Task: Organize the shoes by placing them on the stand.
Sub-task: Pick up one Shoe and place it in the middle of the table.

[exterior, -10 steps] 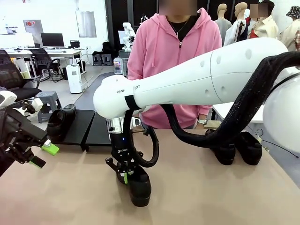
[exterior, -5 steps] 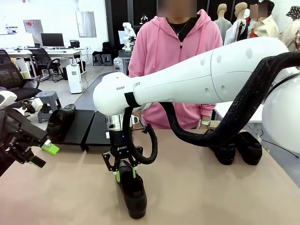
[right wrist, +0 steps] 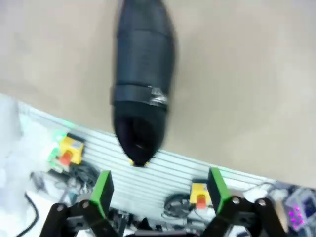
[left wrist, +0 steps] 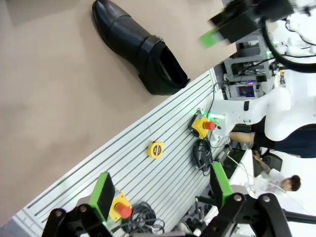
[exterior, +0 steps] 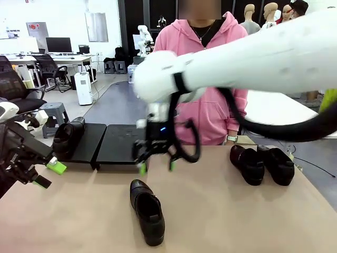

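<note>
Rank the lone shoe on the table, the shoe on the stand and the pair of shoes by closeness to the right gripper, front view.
1. The lone shoe, on the table just below the right gripper, its jaws open.
2 and 3. The shoe on the stand, left, and the pair of shoes, right: too close to call.

No legible text, label or number.
</note>
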Available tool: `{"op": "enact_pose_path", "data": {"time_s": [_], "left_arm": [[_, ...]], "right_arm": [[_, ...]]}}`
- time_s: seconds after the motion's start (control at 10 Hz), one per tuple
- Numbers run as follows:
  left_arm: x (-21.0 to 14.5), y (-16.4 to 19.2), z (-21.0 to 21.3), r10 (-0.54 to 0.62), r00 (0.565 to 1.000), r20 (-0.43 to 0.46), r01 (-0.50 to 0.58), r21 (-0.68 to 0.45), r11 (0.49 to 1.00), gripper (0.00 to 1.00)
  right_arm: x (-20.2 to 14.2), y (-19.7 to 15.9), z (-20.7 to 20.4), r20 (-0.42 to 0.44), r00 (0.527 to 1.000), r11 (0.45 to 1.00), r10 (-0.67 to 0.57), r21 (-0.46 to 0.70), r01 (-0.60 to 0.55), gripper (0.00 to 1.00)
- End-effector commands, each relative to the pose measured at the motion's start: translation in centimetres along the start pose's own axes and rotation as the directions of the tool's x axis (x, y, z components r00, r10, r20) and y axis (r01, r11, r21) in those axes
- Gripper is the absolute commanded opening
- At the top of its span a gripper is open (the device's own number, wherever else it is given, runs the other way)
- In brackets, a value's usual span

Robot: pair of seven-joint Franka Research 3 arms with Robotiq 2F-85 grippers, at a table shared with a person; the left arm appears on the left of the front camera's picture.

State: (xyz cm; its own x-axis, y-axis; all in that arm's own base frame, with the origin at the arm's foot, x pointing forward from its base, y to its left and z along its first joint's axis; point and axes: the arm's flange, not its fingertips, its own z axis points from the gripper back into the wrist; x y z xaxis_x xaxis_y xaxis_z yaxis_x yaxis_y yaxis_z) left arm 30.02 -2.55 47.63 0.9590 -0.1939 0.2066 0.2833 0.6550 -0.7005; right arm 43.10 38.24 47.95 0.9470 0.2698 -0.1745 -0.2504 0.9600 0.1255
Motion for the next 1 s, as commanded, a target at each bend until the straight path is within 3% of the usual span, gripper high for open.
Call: {"op": "enact_pose_path", "data": {"time_s": [0.0,0.1,0.2,0.3,0.5,0.7,0.9], "left_arm": [[-0.2,0.1,0.4,-0.005,1.000,-0.012,0.005,0.001,1.000,1.00],[-0.2,0.1,0.4,-0.005,1.000,-0.012,0.005,0.001,1.000,1.00],[-0.2,0.1,0.4,-0.005,1.000,-0.012,0.005,0.001,1.000,1.00],[-0.2,0.1,0.4,-0.005,1.000,-0.012,0.005,0.001,1.000,1.00],[-0.2,0.1,0.4,-0.005,1.000,-0.012,0.005,0.001,1.000,1.00],[-0.2,0.1,0.4,-0.005,1.000,-0.012,0.005,0.001,1.000,1.00],[-0.2,0.1,0.4,-0.005,1.000,-0.012,0.005,0.001,1.000,1.00]], "right_arm": [[-10.7,-10.4,3.5,0.204,0.974,0.995,-0.100,0.027,0.097,1.00],[-14.5,-15.3,5.5,0.261,0.954,0.989,-0.150,0.047,0.143,1.00],[-17.1,-19.6,6.2,0.319,0.944,0.994,-0.086,0.093,0.059,1.00],[-19.2,-24.1,6.3,0.423,0.902,0.957,0.083,0.217,-0.190,1.00],[-21.9,-31.8,4.3,0.463,0.886,0.914,0.011,0.356,-0.197,1.00],[-24.1,-35.5,1.0,0.483,0.873,0.859,-0.065,0.473,-0.198,1.00],[-23.3,-35.0,-1.0,0.394,0.915,0.825,-0.092,0.545,-0.152,1.00]]}}
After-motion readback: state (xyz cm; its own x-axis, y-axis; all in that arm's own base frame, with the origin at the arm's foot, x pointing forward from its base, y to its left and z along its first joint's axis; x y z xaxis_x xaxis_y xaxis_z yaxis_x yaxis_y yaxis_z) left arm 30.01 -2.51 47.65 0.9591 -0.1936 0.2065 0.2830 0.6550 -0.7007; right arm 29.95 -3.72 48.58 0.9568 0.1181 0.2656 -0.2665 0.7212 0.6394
